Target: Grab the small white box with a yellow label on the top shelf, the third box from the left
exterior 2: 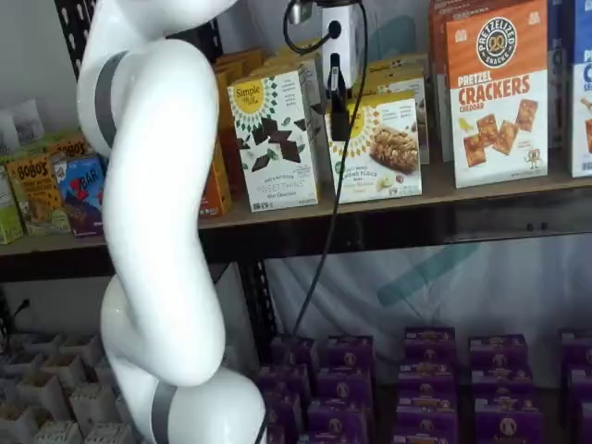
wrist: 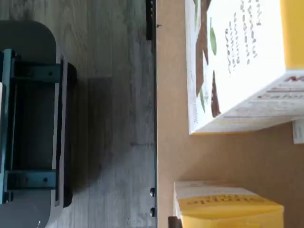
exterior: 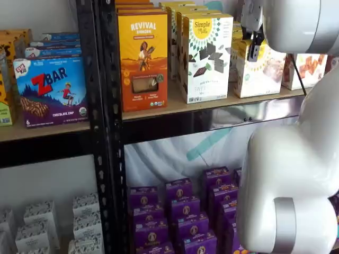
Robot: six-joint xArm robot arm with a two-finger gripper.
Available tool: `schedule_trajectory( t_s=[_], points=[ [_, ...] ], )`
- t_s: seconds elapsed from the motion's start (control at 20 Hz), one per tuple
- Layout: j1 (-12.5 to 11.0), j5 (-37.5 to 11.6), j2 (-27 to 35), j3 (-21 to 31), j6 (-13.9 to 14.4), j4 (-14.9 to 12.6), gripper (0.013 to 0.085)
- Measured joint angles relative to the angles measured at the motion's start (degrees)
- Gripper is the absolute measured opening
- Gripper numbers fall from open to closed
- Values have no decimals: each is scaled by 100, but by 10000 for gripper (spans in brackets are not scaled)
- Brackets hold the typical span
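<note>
The small white box with a yellow label (exterior 2: 375, 148) stands on the top shelf, right of a taller white box with dark squares (exterior 2: 275, 139); it also shows in a shelf view (exterior: 260, 69). My gripper (exterior 2: 339, 97) hangs in front of that box's left edge, near the gap between the two boxes, and shows in both shelf views (exterior: 255, 48). Its black fingers show side-on with no plain gap, so I cannot tell its state. The wrist view shows a white box with brown pieces (wrist: 237, 66) and a yellow-topped box (wrist: 228, 206) on the shelf board; which is the target I cannot tell.
An orange box (exterior: 143, 58) stands left of the tall white box, and a pretzel cracker box (exterior 2: 495, 92) to the right. A black upright (exterior: 103, 121) divides the shelves. Purple boxes (exterior 2: 425, 379) fill the lower shelf. My white arm (exterior 2: 157, 185) stands in front.
</note>
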Motion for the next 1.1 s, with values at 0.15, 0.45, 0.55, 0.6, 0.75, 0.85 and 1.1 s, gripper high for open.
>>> schedule_trajectory(
  t_s=[0.15,0.45,0.55,0.6,0.75,0.85,1.1],
  points=[
    [5,21,-45,28,6,-2,330],
    [-16,143,-209,135,-4,6,330],
    [-16,205,-319,215,-1,0,330],
    [3,232,-396,278,8,-44,330],
    [-11,367,-597,450,-10,-87,330],
    [-58,503,-711,517,-50,-90,330],
    [-135,550,-976,726,-112,-51,330]
  ],
)
